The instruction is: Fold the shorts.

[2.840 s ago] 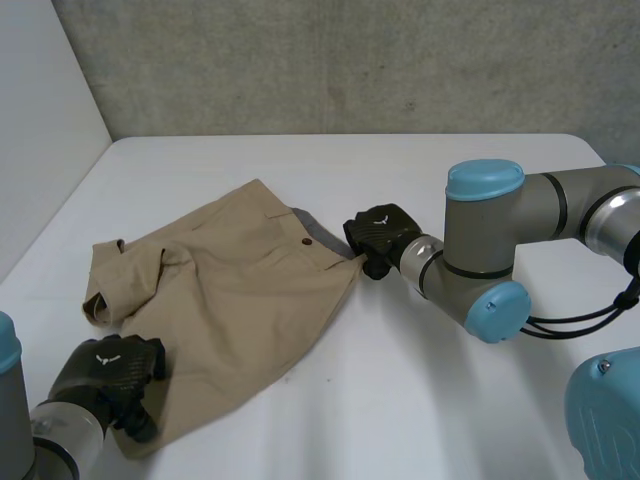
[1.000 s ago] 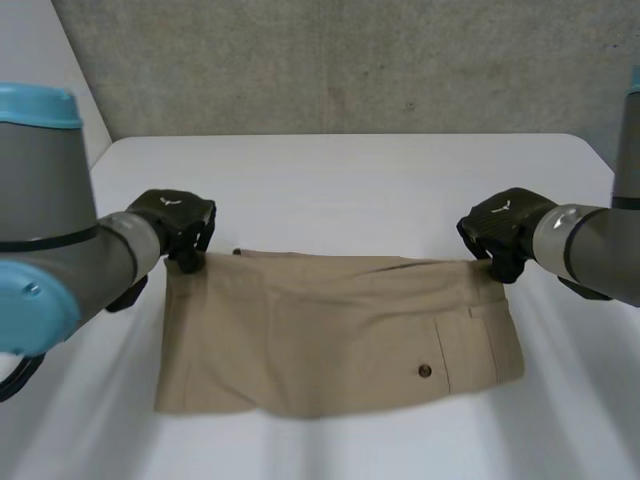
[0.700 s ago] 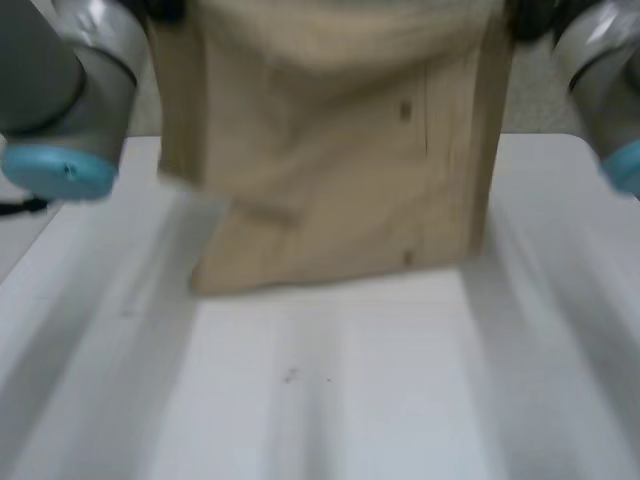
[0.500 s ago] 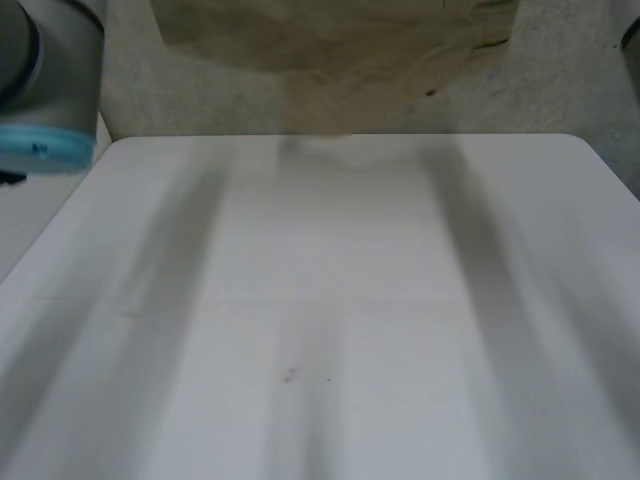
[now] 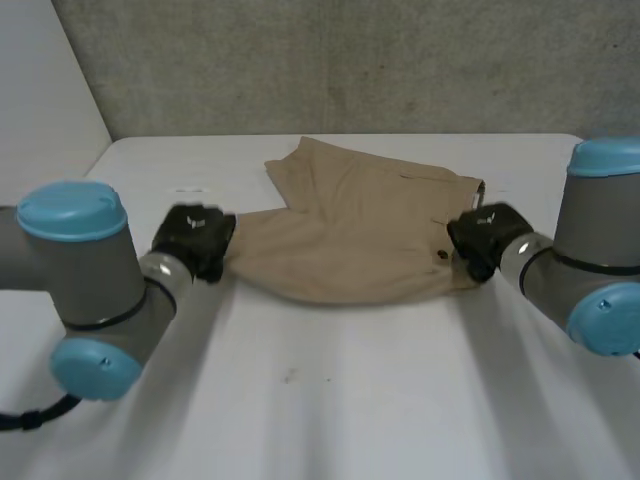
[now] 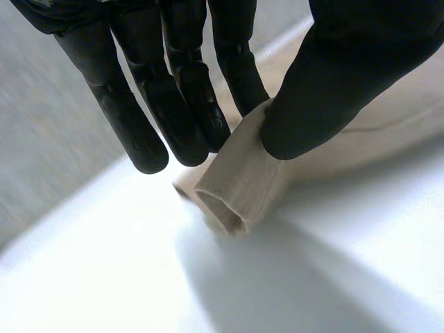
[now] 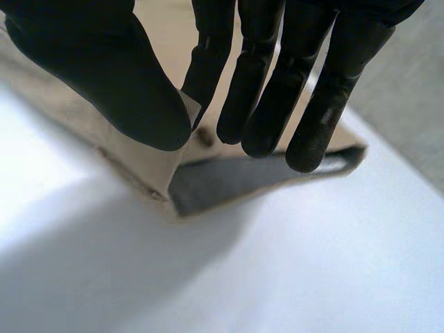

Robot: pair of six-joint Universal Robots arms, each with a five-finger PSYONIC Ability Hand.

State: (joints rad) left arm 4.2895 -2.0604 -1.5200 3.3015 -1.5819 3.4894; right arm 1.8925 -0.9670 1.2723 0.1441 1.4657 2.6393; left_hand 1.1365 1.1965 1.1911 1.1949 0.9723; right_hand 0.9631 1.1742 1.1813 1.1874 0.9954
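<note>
Khaki shorts lie on the far half of the white bench, rumpled, with one point of cloth reaching toward the far edge. The bench top is smooth and matte, with a small dark speck on its near part. Behind it stands a rough grey wall, and a paler side wall meets it at the left.

The left robot hand is at the shorts' left end; in its wrist view the thumb and fingers pinch a rolled bit of hem just above the bench. The right robot hand is at the right end, just beside a dark button; there the thumb and one finger nip the top layer of a corner, and the other fingers reach past it.

Half a second ago the shorts hung high above the far edge, off the bench. They have since come down onto it, with both robot hands low at their ends.
</note>
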